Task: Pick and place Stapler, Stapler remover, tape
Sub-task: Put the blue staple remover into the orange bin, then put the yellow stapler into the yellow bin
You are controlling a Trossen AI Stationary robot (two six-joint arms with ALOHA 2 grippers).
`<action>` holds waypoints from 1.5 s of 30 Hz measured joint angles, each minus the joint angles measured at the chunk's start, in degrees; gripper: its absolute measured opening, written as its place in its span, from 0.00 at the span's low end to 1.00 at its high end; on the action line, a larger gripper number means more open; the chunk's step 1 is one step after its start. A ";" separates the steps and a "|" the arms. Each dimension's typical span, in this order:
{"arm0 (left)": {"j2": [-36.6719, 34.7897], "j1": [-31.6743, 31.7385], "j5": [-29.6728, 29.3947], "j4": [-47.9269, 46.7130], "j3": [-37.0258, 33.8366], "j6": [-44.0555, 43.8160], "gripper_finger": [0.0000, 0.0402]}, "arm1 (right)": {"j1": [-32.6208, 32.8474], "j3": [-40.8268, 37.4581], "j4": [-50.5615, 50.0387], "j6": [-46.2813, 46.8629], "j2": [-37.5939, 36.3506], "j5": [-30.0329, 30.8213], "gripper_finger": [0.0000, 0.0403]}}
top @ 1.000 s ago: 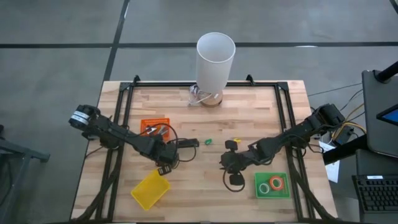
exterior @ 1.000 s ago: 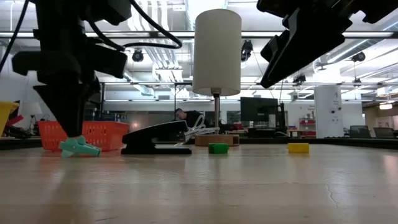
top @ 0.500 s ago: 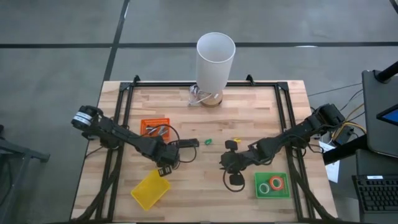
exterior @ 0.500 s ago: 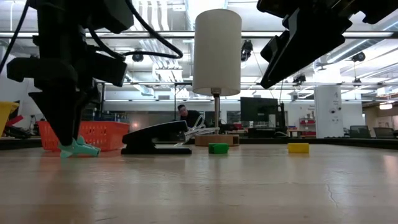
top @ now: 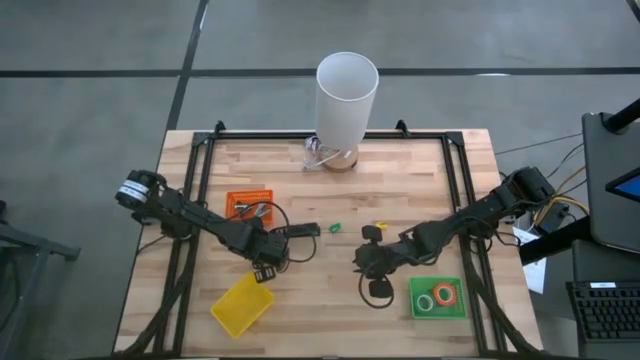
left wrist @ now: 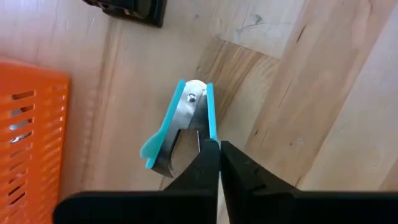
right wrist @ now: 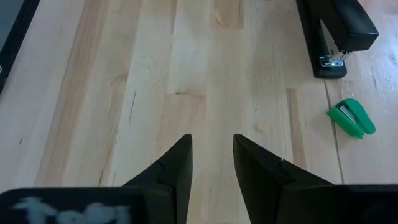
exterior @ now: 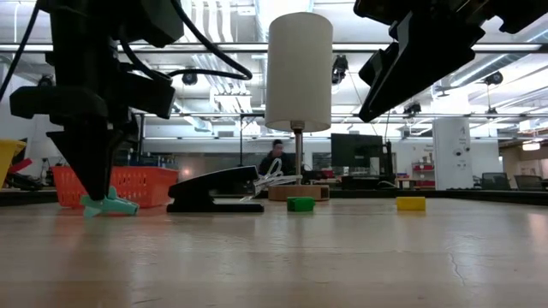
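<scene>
The teal-handled staple remover [left wrist: 186, 121] lies on the table under my left gripper [left wrist: 219, 146], which points down at it and is shut. In the low view the remover [exterior: 110, 204] sits at the tip of my left gripper [exterior: 92, 195]. The black stapler [top: 300, 230] rests flat on the wood just to the right of it, also visible as the stapler [right wrist: 336, 34] in the right wrist view. Tape rings [top: 437, 297] lie in the green tray. My right gripper [right wrist: 211, 146] hovers open above bare wood near the table's middle. My left gripper comes from above, pointing down, with its shut fingertips [left wrist: 211, 149] at the end of one teal handle [left wrist: 211, 118] of the staple remover. The fingertips hide the contact itself, so how much of the handle lies between them cannot be told. The remover lies on the table.
An orange basket [top: 250, 203] stands to the far left of the stapler and a yellow tray [top: 242, 305] near the front edge. A white lamp [top: 347, 95] stands at the far edge. A small green piece [top: 334, 228] and a yellow one [top: 380, 223] lie mid-table.
My left gripper has shifted slightly over the staple remover, which lies where it was. My right arm has kept still.
</scene>
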 joint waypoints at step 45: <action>-3.80 9.48 -23.86 -18.02 4.13 -4.77 0.31 | -0.28 -3.45 0.81 -0.27 -0.02 1.73 0.27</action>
